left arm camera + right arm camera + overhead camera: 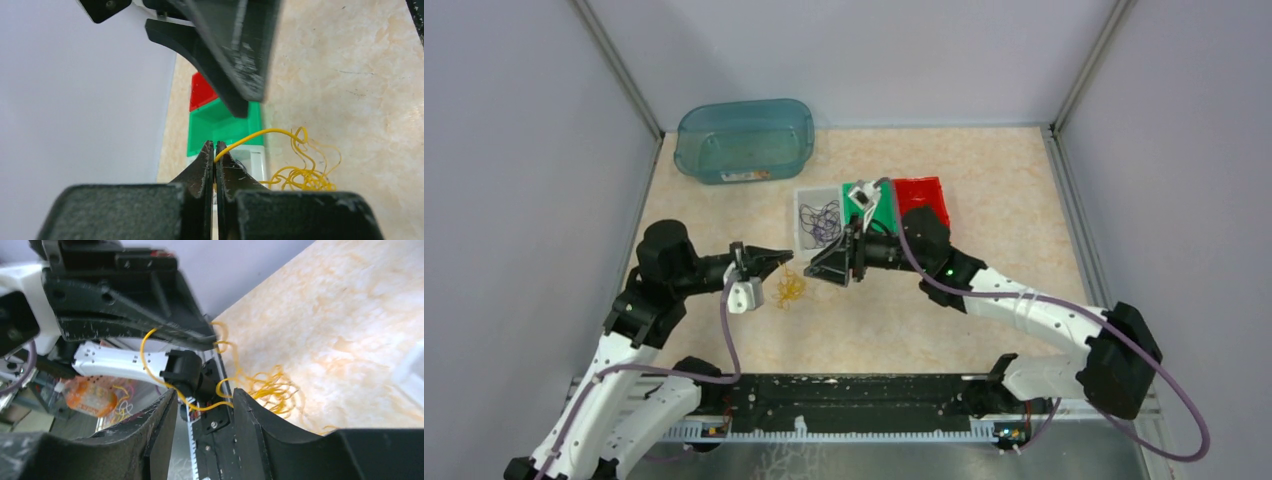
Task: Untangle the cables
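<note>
Currently pinching one strand of the thin, curly yellow-orange cable clump (789, 288), hanging above the bench, in the tightly closed black left gripper (215, 146). Straddling another loop with the parted black right gripper (202, 397), not clamping it. Lying farther back, dark purple curly wires (821, 218) in the pale rectangular tray (802, 238).

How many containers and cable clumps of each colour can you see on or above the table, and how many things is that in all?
Teal tub: 1
Clear tray: 1
Green bin: 1
Red bin: 1
Yellow cable clump: 1
Purple cable clump: 1
Total: 6
</note>
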You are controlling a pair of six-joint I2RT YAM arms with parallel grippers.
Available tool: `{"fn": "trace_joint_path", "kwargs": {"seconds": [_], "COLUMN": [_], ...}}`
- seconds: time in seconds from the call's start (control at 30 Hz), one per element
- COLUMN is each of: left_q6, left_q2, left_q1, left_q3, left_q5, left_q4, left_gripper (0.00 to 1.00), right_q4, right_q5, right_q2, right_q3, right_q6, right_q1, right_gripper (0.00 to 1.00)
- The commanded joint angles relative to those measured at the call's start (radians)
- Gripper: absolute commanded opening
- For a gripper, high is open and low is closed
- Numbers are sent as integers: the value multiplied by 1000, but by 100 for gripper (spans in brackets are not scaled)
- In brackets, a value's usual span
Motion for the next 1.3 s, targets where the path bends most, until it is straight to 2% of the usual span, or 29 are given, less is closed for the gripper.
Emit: {"fn": "trace_joint_path", "kwargs": {"seconds": [0.0,0.1,0.23,0.4,0.77,0.8,1.03,1.27], "left_q6": [148,164,176,173,161,159,115,-32], "left_q2": [-39,-38,-25,-9,-3,-2,7,46], "left_q1": [-3,-4,-4,-3,-7,-7,-9,-10], "left_q3": [28,36,49,73,87,88,130,221], "left_q5": [139,159,171,189,197,196,201,217], "left_q4": [-13,-13,-4,3,18,24,83,184], "left_gripper": [0,0,0,0,0,0,1,1], "right_q4": [82,40,12,-29,76,72,85,125], "right_q5": [-58,-37,-35,30,168,182,277,384], "right_q2": [-113,-135,-99,-19,137,151,232,308], "right_q3": [-17,0,27,70,139,147,116,64], "right_q6": [61,12,-39,-114,-93,-98,-83,-74], "right_q1": [-92,-100,-91,-7,86,94,113,114], "right_gripper": [48,55,59,64,71,74,75,74]}}
